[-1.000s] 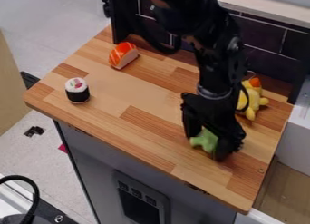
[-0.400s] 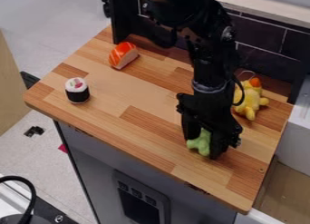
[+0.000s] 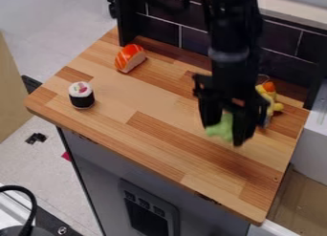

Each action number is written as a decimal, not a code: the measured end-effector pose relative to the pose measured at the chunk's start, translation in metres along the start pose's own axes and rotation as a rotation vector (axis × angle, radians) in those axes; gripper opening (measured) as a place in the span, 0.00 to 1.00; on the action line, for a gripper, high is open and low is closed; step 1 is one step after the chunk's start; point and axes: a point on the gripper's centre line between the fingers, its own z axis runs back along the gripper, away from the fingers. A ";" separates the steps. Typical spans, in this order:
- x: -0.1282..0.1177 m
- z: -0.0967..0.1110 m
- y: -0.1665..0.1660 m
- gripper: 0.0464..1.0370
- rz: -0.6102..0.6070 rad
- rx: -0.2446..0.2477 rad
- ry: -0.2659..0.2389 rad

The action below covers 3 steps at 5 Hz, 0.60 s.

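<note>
So you've got the black two-finger gripper (image 3: pixel 223 133) right of centre in the frame, fingers parted around a lumpy light green soft toy (image 3: pixel 220 127), and it looks clamped on it, green poking out between the tips. Can't tell for sure if the toy is clear of the striped light-wood surface (image 3: pixel 144 103) or brushing it. My main worry for you is slip: it looks squishy and uneven, so if your pinch is only on a bulge, a quick jerk could twist it or pop it out. Second one is the yellow plush toy with the orange bit on top (image 3: pixel 277 107), partly hidden behind your gripper on the right; swing that way low and you could shove it towards the dark tiled wall (image 3: pixel 159 32). The orange-and-white sushi piece (image 3: pixel 130 57) at upper left and the black-and-white sushi roll (image 3: pixel 81 95) at left are well apart, so only a wide low sweep would knock those.
</note>
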 end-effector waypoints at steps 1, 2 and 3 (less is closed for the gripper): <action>0.018 0.025 0.023 0.65 0.095 0.026 -0.055; 0.036 0.028 0.063 0.65 0.194 0.087 -0.076; 0.043 0.019 0.092 0.65 0.240 0.129 -0.072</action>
